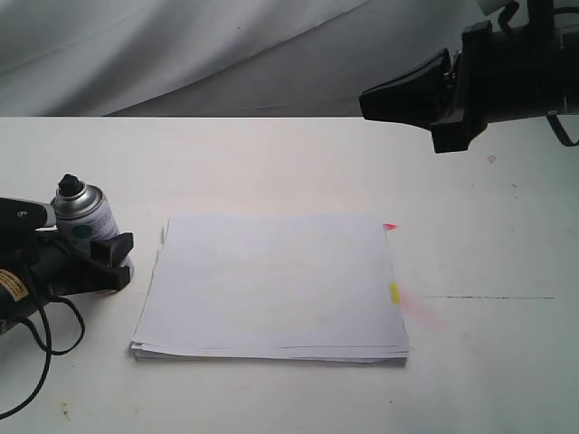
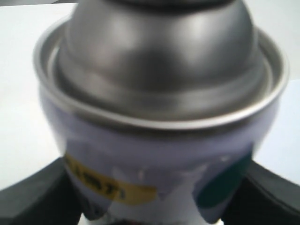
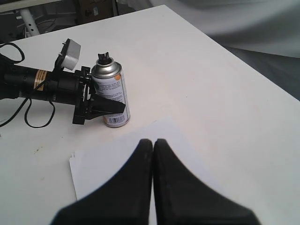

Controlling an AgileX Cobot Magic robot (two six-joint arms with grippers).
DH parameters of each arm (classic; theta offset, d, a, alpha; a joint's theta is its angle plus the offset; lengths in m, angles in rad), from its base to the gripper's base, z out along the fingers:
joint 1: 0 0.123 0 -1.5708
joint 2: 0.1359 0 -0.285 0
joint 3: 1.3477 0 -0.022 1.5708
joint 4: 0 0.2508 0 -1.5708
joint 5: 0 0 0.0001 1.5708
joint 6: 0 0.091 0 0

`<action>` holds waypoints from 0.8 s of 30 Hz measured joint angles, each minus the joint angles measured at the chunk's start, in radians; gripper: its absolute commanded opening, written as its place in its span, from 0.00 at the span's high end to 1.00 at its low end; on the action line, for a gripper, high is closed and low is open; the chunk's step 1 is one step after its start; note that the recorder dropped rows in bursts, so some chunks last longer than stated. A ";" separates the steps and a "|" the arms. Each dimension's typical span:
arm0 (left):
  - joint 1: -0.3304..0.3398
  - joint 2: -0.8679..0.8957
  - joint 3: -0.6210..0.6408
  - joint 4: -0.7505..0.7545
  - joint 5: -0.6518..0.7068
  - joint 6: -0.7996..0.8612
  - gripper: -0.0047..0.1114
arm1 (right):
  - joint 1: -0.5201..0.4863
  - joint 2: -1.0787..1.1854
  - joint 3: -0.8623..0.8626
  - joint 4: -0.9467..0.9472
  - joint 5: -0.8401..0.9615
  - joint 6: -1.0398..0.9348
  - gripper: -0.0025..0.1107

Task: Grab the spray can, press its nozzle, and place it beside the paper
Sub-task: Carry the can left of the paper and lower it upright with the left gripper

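Note:
The spray can [image 1: 86, 217] stands upright on the white table, a little left of the paper [image 1: 271, 285]. Its black nozzle [image 1: 67, 184] points up. My left gripper [image 1: 107, 249] comes in from the left and is shut on the can's lower body. In the left wrist view the silver dome and label of the spray can [image 2: 159, 117] fill the picture between the two black fingers [image 2: 33, 197]. The right wrist view shows the spray can [image 3: 111, 89], its nozzle [image 3: 103, 58] and the paper [image 3: 117, 159]. My right gripper [image 1: 366, 99] hangs shut, high above the table's far right, holding nothing [image 3: 153, 143].
Pink [image 1: 390, 226] and yellow [image 1: 394, 292] tabs stick out of the paper's right edge. A faint pink smear [image 1: 418, 307] and a thin dark line [image 1: 488, 297] mark the table to the right. A black cable [image 1: 41, 344] loops at the front left. White cloth hangs behind.

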 measured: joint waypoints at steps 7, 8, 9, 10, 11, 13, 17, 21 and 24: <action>0.000 0.000 0.000 0.000 0.000 0.000 0.82 | 0.000 0.000 0.000 0.000 0.000 0.000 0.98; 0.000 0.000 0.000 0.000 0.000 0.000 0.75 | 0.000 0.000 0.000 0.000 0.000 0.000 0.98; 0.000 0.000 0.000 0.000 0.000 -0.002 0.69 | 0.000 0.000 0.000 0.000 0.000 0.000 0.98; 0.000 0.000 0.000 0.000 0.000 -0.002 0.61 | 0.000 0.000 0.000 0.000 0.000 0.000 0.98; 0.000 0.000 0.000 0.000 0.000 -0.002 0.53 | 0.000 0.000 0.000 0.000 0.000 0.000 0.98; 0.000 0.000 0.000 0.000 0.000 -0.004 0.42 | 0.000 0.000 0.000 0.000 0.000 0.000 0.98; 0.000 0.000 0.000 -0.011 -0.016 -0.054 0.39 | 0.000 0.000 0.000 0.000 0.000 0.000 0.98; 0.000 0.000 0.000 -0.015 -0.037 -0.067 0.39 | 0.000 0.000 0.000 0.000 0.000 0.000 0.98; 0.000 0.000 0.000 -0.015 -0.041 -0.069 0.39 | 0.000 0.000 0.000 0.000 0.000 0.000 0.98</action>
